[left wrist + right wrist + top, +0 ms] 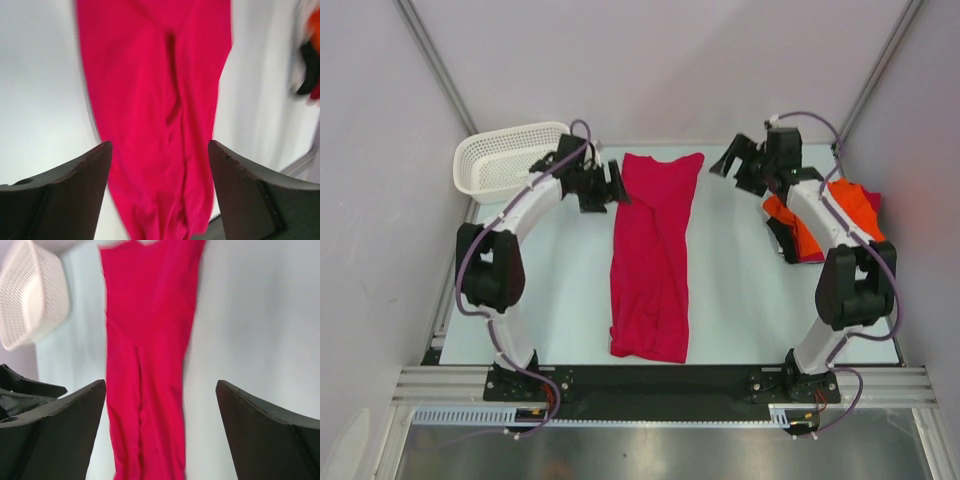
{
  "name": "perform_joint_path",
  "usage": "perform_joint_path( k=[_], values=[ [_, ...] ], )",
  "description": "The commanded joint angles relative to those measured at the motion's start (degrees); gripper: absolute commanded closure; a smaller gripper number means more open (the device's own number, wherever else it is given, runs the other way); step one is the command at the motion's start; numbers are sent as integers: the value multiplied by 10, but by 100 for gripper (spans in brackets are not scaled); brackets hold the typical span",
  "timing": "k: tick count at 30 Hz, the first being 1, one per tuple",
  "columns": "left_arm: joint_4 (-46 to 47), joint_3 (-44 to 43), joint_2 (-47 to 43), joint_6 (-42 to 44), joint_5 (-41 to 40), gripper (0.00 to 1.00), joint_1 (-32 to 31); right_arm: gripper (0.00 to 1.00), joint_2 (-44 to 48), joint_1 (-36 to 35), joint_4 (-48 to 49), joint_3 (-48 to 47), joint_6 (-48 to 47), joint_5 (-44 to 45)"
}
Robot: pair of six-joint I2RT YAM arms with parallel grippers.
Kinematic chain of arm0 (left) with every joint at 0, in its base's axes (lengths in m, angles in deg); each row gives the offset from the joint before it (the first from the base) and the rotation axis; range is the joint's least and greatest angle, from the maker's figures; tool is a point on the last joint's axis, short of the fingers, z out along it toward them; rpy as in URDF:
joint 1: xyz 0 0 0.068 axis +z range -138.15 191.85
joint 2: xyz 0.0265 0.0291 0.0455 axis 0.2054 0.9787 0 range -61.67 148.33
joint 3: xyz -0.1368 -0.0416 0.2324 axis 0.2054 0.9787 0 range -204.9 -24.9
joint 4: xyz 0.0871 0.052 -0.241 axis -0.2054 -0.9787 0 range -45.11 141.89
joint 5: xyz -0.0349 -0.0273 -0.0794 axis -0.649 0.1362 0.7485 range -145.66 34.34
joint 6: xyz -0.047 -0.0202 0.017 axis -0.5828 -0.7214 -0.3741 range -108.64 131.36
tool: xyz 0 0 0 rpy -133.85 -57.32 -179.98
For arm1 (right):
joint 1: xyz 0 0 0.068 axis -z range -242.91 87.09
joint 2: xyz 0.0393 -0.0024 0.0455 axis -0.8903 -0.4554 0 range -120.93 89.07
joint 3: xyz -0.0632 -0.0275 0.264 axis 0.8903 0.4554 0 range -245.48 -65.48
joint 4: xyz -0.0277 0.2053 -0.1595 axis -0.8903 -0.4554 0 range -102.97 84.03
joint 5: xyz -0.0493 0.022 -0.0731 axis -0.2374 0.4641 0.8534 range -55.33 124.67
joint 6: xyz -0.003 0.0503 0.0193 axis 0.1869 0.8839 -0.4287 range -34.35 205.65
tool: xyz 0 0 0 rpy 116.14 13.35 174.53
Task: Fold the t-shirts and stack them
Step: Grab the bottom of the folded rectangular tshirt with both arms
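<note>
So, starting at the near edge of the table (750, 290): the crimson t-shirt (650, 260) is laid out as a long narrow strip right down the middle, between the two arms. Its near end sits just in front of the black base rail and it runs straight away toward the far side. It looks folded in lengthwise, with a crease down the middle and a few wrinkles at the near end. Further out, the left gripper (610, 190) is right beside the far left edge of that shirt, jaws spread wide with nothing between them. Its wrist view just looks down past both fingers (75, 190) onto red cloth. Over on the right, the orange t-shirt (845, 200) lies bunched up under the right arm, with a bit of another crimson t-shirt (874, 202) poking out at its right side, well apart from the middle one. The right gripper (728, 162) is up near the far edge, off to the right of the strip, also wide open and holding nothing. Last, the white mesh basket (480, 170) sits in the far left corner, behind the left gripper.
</note>
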Motion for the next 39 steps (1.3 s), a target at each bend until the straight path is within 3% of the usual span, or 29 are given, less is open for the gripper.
perform_joint_path(
  k=[1,5,8,21,32,39],
  values=[
    [-68,109,-68,83,37,22,-53,3,47,-13,-49,91,7,23],
    [-79,212,-117,90,41,26,-91,4,98,-11,-63,150,24,20],
    [-100,243,-147,88,47,28,-123,4,128,-11,-86,176,23,21],
    [-154,230,-175,35,28,30,-325,4,216,-3,-121,260,8,-12],
    [-134,274,-155,-16,45,31,-397,3,249,19,-140,283,-15,-32],
    [-109,279,-104,-2,61,37,-412,3,253,29,-144,284,-22,-44]
  ],
)
